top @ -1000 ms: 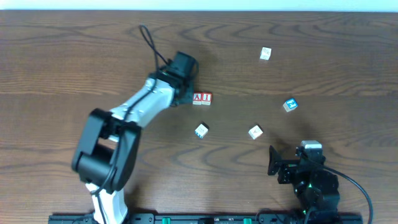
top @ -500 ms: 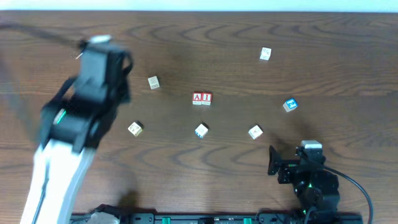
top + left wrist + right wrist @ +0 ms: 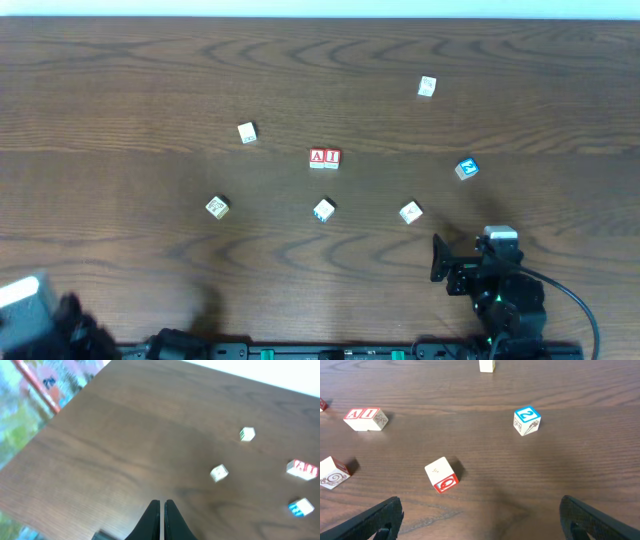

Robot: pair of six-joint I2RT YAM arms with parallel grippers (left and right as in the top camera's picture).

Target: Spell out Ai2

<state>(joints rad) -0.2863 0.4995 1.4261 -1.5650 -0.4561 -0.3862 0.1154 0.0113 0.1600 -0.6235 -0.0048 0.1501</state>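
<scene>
Ahead of the right gripper (image 3: 480,512) and a little to its right sits the 2 cube (image 3: 527,420), on the table (image 3: 580,460) and held by nothing. These jaws are spread wide and empty. Further ahead and well off to their left, the A cube (image 3: 355,414) and I cube (image 3: 370,413) touch side by side, so the word seems to lack only its last character. The left gripper (image 3: 161,512) has its jaws pressed together on nothing, with the lettered pair far off to its right.

Risks, as I judge them:
- The 2 cube lies turned at an angle to the right jaws. If they close without squaring up first, it could twist or squirt out sideways.
- A pale cube with a red mark (image 3: 442,475) lies just ahead of the right jaws and slightly left, close to the path from the 2 cube to the pair. A low carry could knock it, or it could be grabbed by mistake.
- The free spot is against the I cube, on the side away from the A cube. With wide jaws and a hard approach, an outer finger might shove the I cube and break the pair
</scene>
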